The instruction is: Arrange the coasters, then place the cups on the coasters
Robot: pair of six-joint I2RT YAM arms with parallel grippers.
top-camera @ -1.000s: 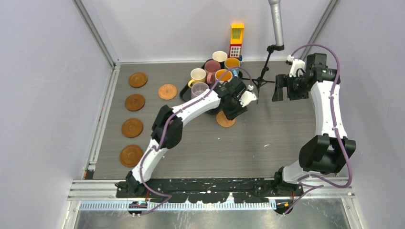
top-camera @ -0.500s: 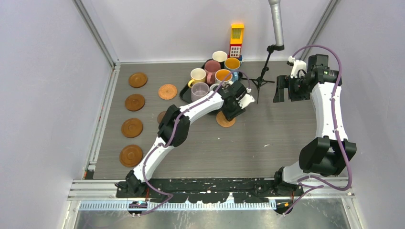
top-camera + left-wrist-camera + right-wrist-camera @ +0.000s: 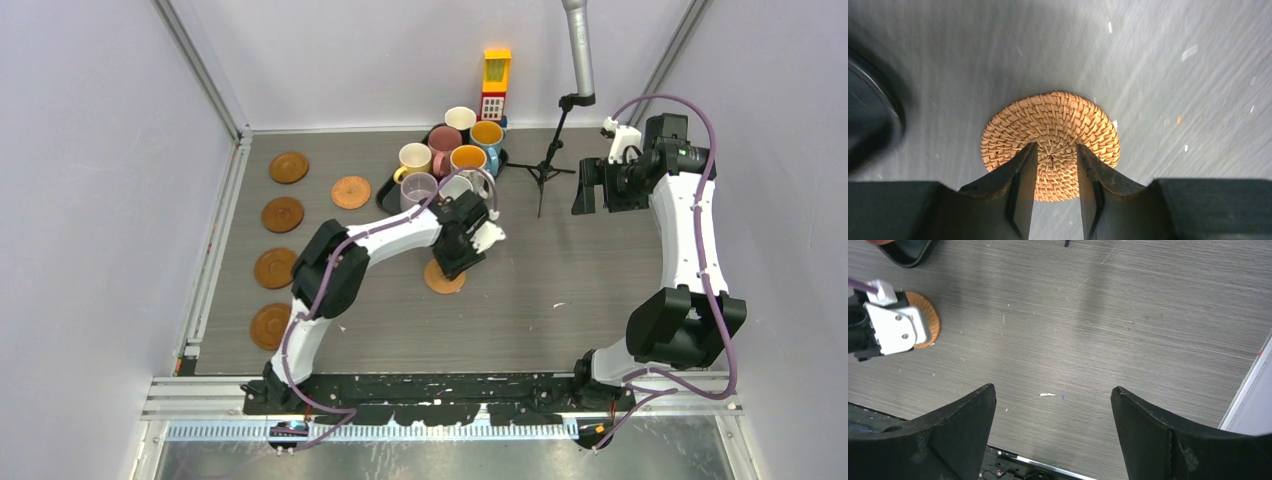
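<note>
Woven coaster (image 3: 1050,122) lying flat under fingertips of left gripper (image 3: 1056,147); near edge hidden.

No legible text, label, brand or number anywhere; small grid of squares on the toy block tower (image 3: 493,105), too tiny to read.

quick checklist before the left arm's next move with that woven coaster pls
1. Left gripper over the woven coaster, fingers narrowly apart across its near half: ok.
2. Firm grip on it: not yet.
3. Right gripper open, away from that coaster: ok.
4. Column of four coasters along the left side, spaced apart: ok.
5. Orange coaster lined up with that column: not ok, it lies apart to the right.
6. Cups on coasters: not ok, all bunched at the back.
</note>
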